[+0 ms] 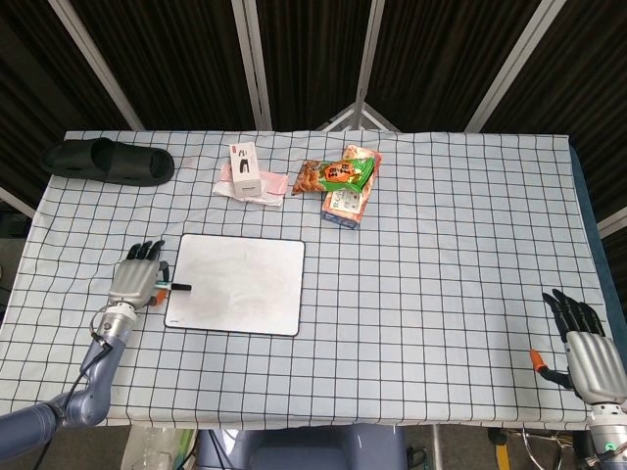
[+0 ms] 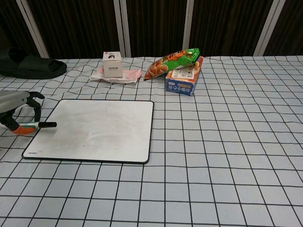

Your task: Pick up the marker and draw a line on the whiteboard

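The whiteboard (image 1: 235, 284) (image 2: 94, 128) lies flat on the checked cloth at the left. The marker (image 1: 177, 287) (image 2: 41, 126) rests across its left edge, black cap on the board. My left hand (image 1: 135, 280) (image 2: 15, 102) hovers over the marker's rear part. Its index fingertip reaches down to the barrel in the chest view, and the orange-tipped thumb sits against the barrel just behind the cap. My right hand (image 1: 580, 345) lies at the table's near right corner, fingers apart and holding nothing.
At the back stand a small white box (image 1: 243, 163) on pink packaging, a green snack bag (image 1: 338, 174) leaning on a carton (image 1: 348, 201), and a black slipper (image 1: 106, 161) at the far left corner.
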`<state>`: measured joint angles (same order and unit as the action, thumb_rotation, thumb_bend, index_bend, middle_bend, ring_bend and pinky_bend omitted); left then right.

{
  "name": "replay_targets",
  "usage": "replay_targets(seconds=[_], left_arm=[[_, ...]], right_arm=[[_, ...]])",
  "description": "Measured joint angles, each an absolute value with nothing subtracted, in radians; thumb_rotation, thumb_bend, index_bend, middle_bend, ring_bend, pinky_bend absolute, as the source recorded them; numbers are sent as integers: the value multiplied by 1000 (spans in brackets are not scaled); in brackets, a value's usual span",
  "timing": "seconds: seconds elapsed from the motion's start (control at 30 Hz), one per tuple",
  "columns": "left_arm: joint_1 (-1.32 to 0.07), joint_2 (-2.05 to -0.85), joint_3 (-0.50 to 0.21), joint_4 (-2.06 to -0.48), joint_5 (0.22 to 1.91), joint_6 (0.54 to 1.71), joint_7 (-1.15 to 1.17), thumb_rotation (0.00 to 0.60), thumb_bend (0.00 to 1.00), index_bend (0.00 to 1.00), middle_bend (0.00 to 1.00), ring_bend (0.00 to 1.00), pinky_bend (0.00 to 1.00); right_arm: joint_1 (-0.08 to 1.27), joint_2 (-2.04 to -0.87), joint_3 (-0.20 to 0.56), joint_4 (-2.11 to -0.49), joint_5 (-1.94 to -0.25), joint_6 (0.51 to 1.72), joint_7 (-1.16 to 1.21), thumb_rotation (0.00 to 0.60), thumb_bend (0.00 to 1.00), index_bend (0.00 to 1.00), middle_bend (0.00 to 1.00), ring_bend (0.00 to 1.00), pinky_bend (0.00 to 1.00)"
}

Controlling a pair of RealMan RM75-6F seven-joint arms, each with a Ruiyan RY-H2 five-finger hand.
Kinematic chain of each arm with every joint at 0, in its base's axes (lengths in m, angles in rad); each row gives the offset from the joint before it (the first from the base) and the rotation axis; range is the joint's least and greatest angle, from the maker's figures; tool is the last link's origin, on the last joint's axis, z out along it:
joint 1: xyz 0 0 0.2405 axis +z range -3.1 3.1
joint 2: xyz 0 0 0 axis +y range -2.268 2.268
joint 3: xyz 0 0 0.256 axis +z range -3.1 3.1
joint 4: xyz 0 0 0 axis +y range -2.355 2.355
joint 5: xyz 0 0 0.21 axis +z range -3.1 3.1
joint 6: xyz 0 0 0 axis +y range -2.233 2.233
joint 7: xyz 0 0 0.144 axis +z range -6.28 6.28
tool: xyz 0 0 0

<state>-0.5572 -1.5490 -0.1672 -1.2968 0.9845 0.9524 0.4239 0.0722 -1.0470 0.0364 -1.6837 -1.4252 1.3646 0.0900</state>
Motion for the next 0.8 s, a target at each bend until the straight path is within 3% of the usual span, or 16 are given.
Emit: replay_targets(seconds=[0.37,0.53,0.8], left_arm=[[-537,-1510,-255,-1479,1025,1031,222,600,599,663,106,0,9],[-533,-1516,-318,-1565,1018,1038,55,600,601,668,114,6,65],[-568,-1608,-362,-1543,1049,990,-161,600,601,686,137,9,76]], right_arm=[[72,-1047,37,-1686,-1422,1363,90,600,354,0,0,0,0],[73,-1046,38,-1687,-1419,1359,92,600,354,0,0,0,0],[76,-1045,39,-1684,-1418,1354,100,600,354,0,0,0,0]])
